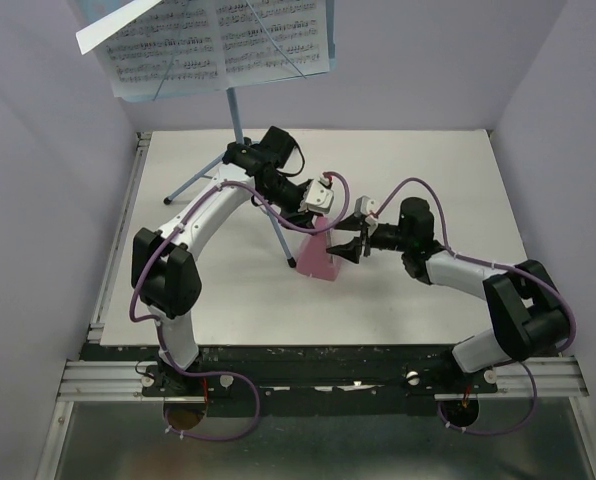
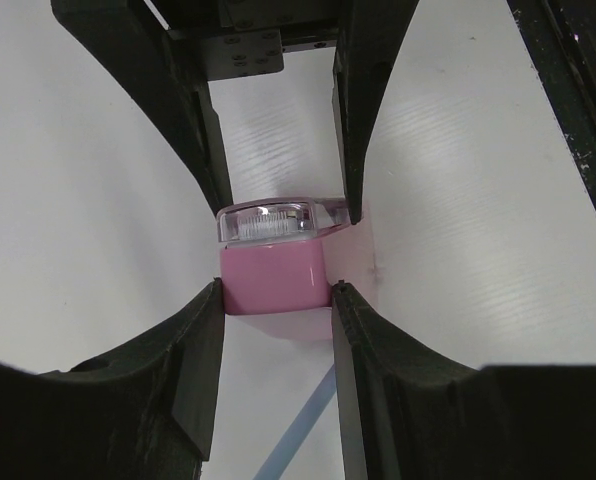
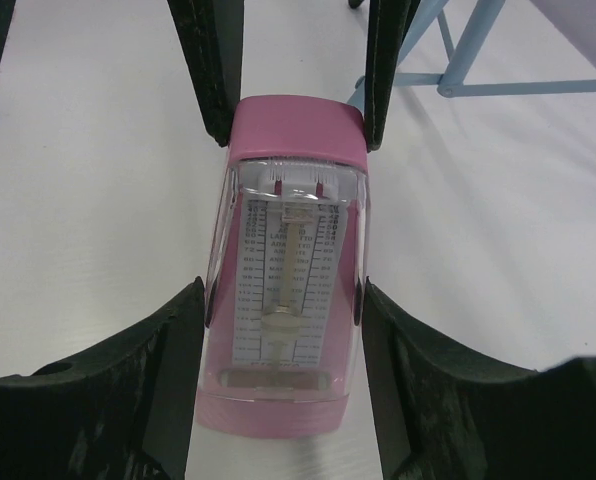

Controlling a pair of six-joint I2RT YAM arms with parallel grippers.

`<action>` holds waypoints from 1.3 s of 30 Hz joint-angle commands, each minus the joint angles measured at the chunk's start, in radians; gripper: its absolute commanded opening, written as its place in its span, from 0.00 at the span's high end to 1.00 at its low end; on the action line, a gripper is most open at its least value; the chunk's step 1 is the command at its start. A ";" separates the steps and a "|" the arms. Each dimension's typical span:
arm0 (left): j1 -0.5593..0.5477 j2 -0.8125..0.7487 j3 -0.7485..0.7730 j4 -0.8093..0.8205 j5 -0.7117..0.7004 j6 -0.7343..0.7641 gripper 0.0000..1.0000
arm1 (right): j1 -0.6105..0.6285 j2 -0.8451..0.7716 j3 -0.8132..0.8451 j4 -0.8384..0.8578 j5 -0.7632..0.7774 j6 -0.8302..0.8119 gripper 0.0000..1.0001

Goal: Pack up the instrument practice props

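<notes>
The pink wedge-shaped metronome (image 1: pixel 316 258) stands upright mid-table. From the left, my left gripper (image 1: pixel 328 222) is shut on its narrow pink top (image 2: pixel 274 278), with a fingertip pressed against each side. My right gripper (image 1: pixel 350 246) comes from the right and is shut on its clear front cover (image 3: pixel 278 300), the pads (image 3: pixel 183 320) against both sides. The light-blue music stand (image 1: pixel 232 110) rises at the back left. White sheet-music pages (image 1: pixel 218 40) lie on its desk. One of its legs (image 1: pixel 278 225) reaches down beside the metronome.
Lavender walls (image 1: pixel 48 150) close in the white table (image 1: pixel 458 190) on the left, back and right. The stand's tripod legs (image 3: pixel 478 70) spread over the back left of the table. A metal rail (image 1: pixel 308 378) runs along the near edge by the arm bases.
</notes>
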 commanded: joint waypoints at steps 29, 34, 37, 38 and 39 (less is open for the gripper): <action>-0.106 -0.017 -0.220 0.109 0.007 -0.114 1.00 | 0.068 0.042 0.077 -0.348 0.037 -0.108 0.82; -0.090 -0.057 -0.258 0.161 -0.010 -0.135 0.96 | 0.068 -0.004 0.074 -0.360 0.053 -0.088 0.57; -0.086 -0.066 -0.252 0.180 -0.017 -0.161 0.74 | 0.068 -0.056 0.088 -0.410 0.058 -0.097 0.41; -0.086 -0.069 -0.252 0.186 -0.022 -0.167 0.64 | 0.070 -0.068 0.099 -0.444 0.052 -0.103 0.22; -0.086 -0.079 -0.257 0.201 -0.025 -0.178 0.53 | 0.067 -0.086 0.105 -0.459 0.052 -0.099 0.01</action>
